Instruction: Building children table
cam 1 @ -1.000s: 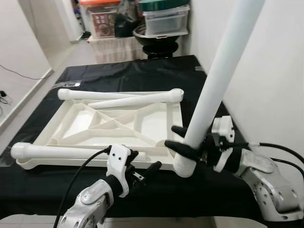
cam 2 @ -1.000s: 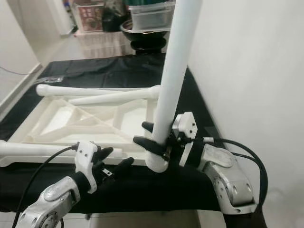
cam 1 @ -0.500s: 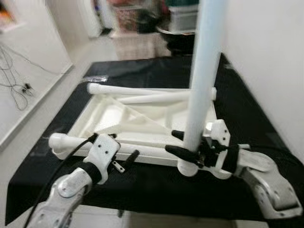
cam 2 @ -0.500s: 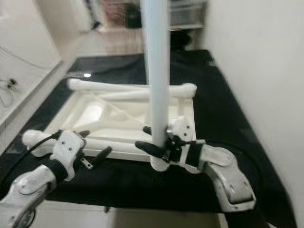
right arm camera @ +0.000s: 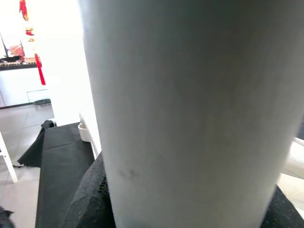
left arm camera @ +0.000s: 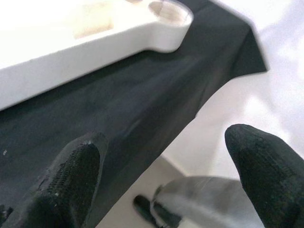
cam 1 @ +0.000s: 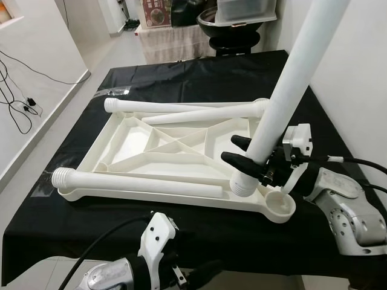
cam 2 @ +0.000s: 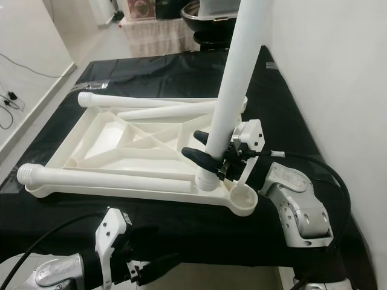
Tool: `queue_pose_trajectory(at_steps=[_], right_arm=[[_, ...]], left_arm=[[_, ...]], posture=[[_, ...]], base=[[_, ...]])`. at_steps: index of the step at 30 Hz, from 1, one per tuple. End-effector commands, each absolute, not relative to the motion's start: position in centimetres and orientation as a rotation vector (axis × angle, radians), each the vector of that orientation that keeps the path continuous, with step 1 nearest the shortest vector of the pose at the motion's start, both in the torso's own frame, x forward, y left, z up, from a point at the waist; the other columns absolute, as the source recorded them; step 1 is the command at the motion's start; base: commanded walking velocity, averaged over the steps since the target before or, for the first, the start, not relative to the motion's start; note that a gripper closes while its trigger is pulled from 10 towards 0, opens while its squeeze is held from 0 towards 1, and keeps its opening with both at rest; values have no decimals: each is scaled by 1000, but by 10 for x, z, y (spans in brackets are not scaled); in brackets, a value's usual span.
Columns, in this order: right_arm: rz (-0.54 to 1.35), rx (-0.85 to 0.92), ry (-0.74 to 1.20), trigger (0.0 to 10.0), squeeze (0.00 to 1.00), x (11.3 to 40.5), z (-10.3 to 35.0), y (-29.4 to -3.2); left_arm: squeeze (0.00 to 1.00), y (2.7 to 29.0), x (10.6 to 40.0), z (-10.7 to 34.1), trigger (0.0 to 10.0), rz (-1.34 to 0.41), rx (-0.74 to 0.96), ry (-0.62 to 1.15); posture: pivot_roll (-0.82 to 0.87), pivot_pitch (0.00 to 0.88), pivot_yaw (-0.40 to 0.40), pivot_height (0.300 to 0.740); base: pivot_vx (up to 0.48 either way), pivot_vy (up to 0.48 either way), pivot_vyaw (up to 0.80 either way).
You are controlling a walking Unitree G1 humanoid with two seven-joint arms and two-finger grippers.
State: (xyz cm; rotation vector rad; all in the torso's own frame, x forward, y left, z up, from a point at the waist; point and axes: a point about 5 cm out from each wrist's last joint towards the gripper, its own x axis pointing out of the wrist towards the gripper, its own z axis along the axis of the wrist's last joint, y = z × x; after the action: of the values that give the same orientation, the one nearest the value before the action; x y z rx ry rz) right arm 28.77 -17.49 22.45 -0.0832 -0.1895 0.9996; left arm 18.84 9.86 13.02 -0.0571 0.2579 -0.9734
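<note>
A white plastic tabletop [cam 1: 181, 158] lies upside down on the black-covered table [cam 1: 199, 78]. One white leg [cam 1: 139, 183] rests along its near side, and two more [cam 1: 181, 109] lie at the far side. My right gripper [cam 1: 240, 152] is shut on a fourth leg [cam 1: 289, 90], which stands tilted with its top leaning right. That leg's threaded end [cam 1: 243, 185] sits just left of the empty corner socket [cam 1: 280, 204]. My left gripper [cam 2: 151, 267] hangs open over the table's front edge, its fingers [left arm camera: 71, 175] apart with nothing between them.
A white wall [cam 1: 363, 90] runs close along the table's right side. Storage boxes and a dark basin [cam 1: 230, 24] stand beyond the far end. Open floor with loose cables [cam 1: 18, 103] lies to the left.
The camera has shifted. My left gripper has pulled back from the tabletop's front rim to the table edge. The held leg leans right again and the corner socket now shows beside it.
</note>
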Motion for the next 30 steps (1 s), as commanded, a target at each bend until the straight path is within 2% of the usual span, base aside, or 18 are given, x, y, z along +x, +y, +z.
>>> queue_pose_trajectory(at_steps=[1, 11, 13, 14, 17, 19, 24, 30], right_arm=[[1026, -66, -187, 10000, 0, 288, 224, -173], [1062, -88, -109, 10000, 0, 279, 222, -210], [1062, -88, -109, 10000, 0, 279, 222, -210], [1031, -98, -107, 10000, 0, 279, 228, -226], [1032, -101, -112, 10000, 0, 279, 231, -231], [1093, -119, -108, 10000, 0, 273, 238, -239], [1190, -151, -93, 10000, 0, 266, 242, -240], [1289, -165, -80, 10000, 0, 264, 246, -236]], left_arm=[[0, 99, 188, 123, 10000, -961, -38, 278], [0, 107, 191, 124, 10000, -876, 80, 241], [0, 107, 191, 124, 10000, -876, 80, 241], [0, 112, 192, 132, 10000, -826, 173, 184], [0, 114, 193, 136, 10000, -810, 205, 156], [0, 114, 190, 146, 10000, -831, 258, 104], [0, 112, 180, 160, 10000, -921, 303, 71], [0, 110, 172, 168, 10000, -997, 250, 96]], posture=[[-61, 142, 109, 740], [-55, 193, 120, 740], [-55, 193, 120, 740], [-42, 242, 135, 740], [-40, 248, 138, 740], [-23, 285, 152, 740], [-2, 330, 174, 740], [15, 355, 192, 740]], base=[[0, 0, 0], [0, 0, 0], [0, 0, 0], [0, 0, 0], [0, 0, 0], [0, 0, 0], [0, 0, 0], [0, 0, 0]])
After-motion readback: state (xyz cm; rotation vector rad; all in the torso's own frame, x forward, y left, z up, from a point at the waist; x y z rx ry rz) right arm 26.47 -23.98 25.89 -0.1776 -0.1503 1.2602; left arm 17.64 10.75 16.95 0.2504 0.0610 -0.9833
